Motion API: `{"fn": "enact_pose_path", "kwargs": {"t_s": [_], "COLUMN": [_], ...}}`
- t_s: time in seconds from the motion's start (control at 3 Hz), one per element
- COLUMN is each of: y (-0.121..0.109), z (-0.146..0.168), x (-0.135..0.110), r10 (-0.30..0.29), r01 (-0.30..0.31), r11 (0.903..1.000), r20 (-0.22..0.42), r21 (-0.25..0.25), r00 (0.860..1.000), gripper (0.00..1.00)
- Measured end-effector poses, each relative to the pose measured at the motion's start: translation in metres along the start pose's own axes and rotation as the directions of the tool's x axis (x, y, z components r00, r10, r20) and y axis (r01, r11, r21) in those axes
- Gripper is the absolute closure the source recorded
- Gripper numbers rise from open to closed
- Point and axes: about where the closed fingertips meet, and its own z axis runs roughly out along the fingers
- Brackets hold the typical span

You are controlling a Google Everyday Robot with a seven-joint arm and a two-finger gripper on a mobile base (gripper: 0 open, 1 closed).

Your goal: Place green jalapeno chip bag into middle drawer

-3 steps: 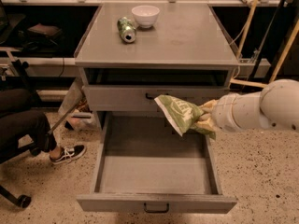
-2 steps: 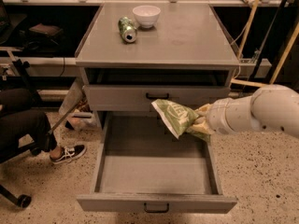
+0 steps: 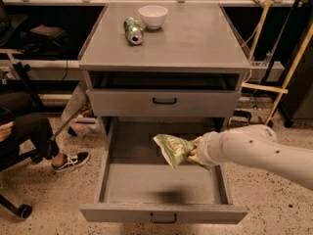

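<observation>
The green jalapeno chip bag (image 3: 174, 149) hangs in the air above the middle drawer (image 3: 161, 184), which is pulled wide open with a bare grey floor. My gripper (image 3: 194, 153) comes in from the right on a white arm and is shut on the bag's right end. The bag sits over the drawer's centre, a little above its side walls, and casts a shadow on the floor below.
A shallower shut drawer front with a black handle (image 3: 165, 101) is above the open drawer. On the cabinet top are a crushed green soda can (image 3: 133, 31) and a white bowl (image 3: 153, 16). A seated person's leg and shoe (image 3: 71, 161) are at left.
The arm has moved the bag down and to the left, from in front of the shut upper drawer to over the open drawer's centre.
</observation>
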Motion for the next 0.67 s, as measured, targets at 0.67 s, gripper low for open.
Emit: {"fn": "enact_pose_path", "kwargs": {"t_s": [0.67], "y": [0.022], "z": [0.046], "x": [0.048], "r10": [-0.107], "r01": [0.111], "r11": [0.9936], "r20": [-0.123], "r21": [0.022], "r00": [0.987], "gripper": [1.00]}}
